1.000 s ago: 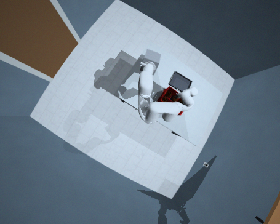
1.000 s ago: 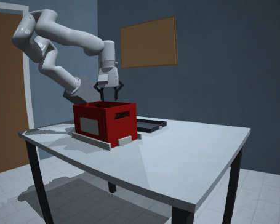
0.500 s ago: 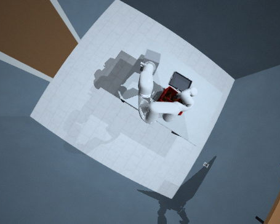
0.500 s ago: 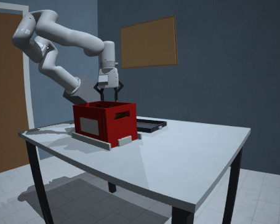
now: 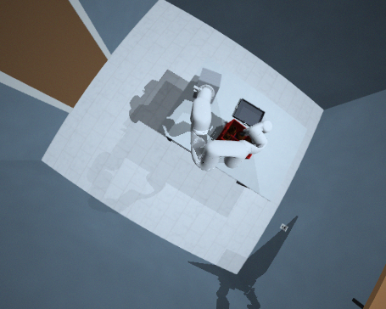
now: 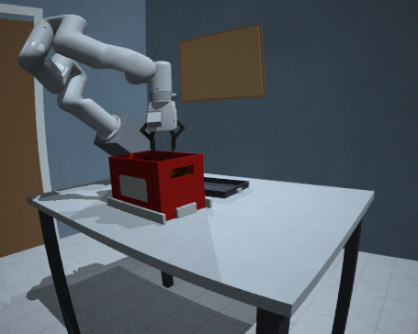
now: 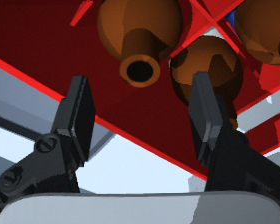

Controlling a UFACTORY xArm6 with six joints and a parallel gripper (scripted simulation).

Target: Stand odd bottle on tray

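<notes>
The red crate [image 5: 228, 125] [image 6: 181, 197] [image 7: 31, 35] stands on the table. Three brown bottles show inside it in the wrist view: one bottle [image 7: 141, 22] with its round mouth towards the camera, a second bottle [image 7: 206, 57] partly behind the right finger, and a third bottle [image 7: 263, 30] cut off at the upper right. Other bottles cannot be told apart. The gripper [image 6: 163, 148] [image 7: 142, 95] is open and empty, pointing down with its fingertips just above the crate's rim. The first bottle's mouth shows between the fingers. The dark tray [image 5: 249, 113] [image 6: 225, 194] lies flat beside the crate, with no bottle on it.
Low pale strips [image 6: 135, 211] stand on the table around the crate's base. The arm's grey base block [image 6: 129, 133] stands behind the crate. The crate's walls and inner dividers surround the bottles. The arm hides part of the crate from above.
</notes>
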